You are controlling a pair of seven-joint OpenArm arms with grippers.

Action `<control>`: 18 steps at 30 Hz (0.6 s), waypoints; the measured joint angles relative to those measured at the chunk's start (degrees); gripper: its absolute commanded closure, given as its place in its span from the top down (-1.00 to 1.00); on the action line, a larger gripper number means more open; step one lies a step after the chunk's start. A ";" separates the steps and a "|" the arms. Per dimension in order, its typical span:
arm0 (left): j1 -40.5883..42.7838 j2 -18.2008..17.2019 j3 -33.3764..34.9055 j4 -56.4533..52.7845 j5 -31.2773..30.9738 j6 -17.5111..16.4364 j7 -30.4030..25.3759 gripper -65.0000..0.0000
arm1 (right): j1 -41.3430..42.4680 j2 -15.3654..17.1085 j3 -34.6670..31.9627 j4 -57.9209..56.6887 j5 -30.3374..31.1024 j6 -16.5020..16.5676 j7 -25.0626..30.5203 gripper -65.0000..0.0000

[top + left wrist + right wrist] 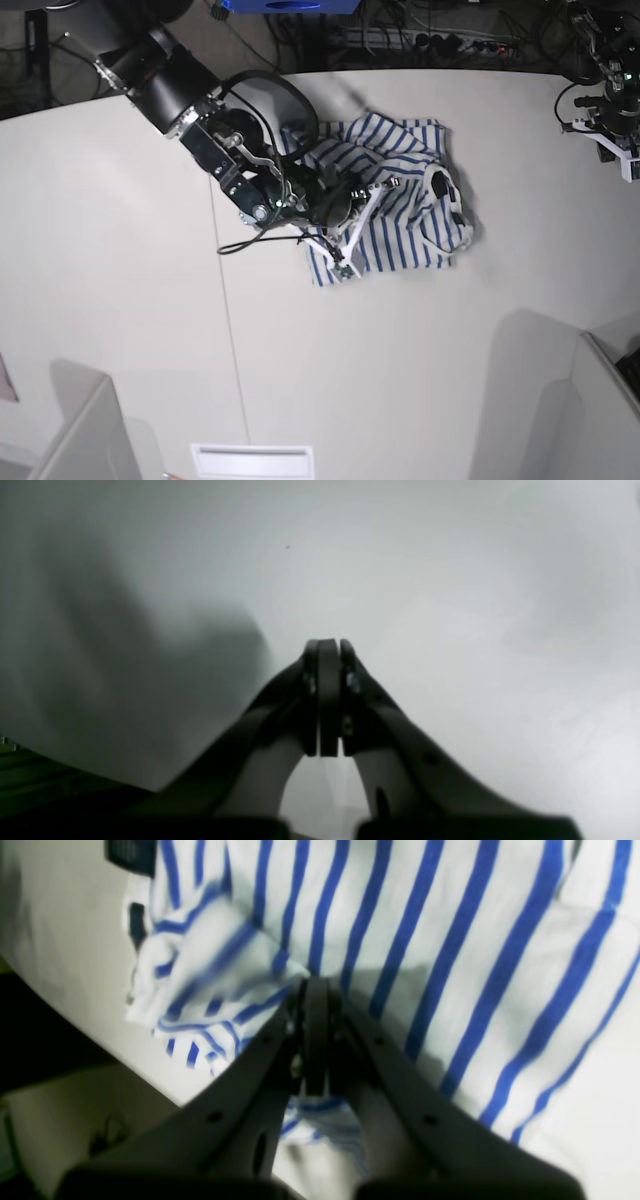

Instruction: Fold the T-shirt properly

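Observation:
The T-shirt (400, 205), white with thin blue stripes, lies crumpled on the white table (130, 300), right of centre. Its neckline (441, 196) faces right. In the right wrist view the T-shirt (450, 965) fills most of the frame, with a dark tag (131, 855) at the top left. My right gripper (315, 985) is shut over the middle of the shirt, and a raised, blurred fold of cloth (210, 970) meets its tips. My left gripper (330, 644) is shut on nothing above bare table. The left arm (612, 95) sits at the far right corner, well away from the shirt.
Cables and equipment (420, 35) line the table's back edge. The table edge (150, 1075) runs close to the shirt in the right wrist view, with dark floor beyond. A white box (252, 462) and grey partitions (85, 440) stand along the front.

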 measured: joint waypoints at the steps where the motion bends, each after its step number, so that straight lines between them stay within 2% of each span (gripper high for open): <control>1: 0.02 -0.02 -0.02 0.00 -0.02 -0.02 -0.02 -1.00 | -1.20 0.20 0.02 2.10 -0.20 0.00 -1.01 -1.00; 6: 0.00 -0.02 -0.07 0.00 0.02 0.00 0.04 -1.00 | -5.53 -0.20 -0.26 10.54 0.52 0.50 -6.25 -1.00; 9: -0.17 -0.26 -0.07 0.00 0.02 0.00 0.02 -1.00 | -6.29 0.11 -0.24 14.43 0.61 0.42 -7.43 -1.00; 15: -0.13 -0.24 -0.09 0.02 0.02 0.00 0.04 -1.00 | -1.22 -0.17 0.20 13.07 -0.02 0.33 -6.58 -1.00; 18: 0.17 -0.20 -0.24 0.04 0.00 -0.02 0.00 -1.00 | 0.42 -0.26 0.31 8.57 -6.10 0.20 -3.15 -1.00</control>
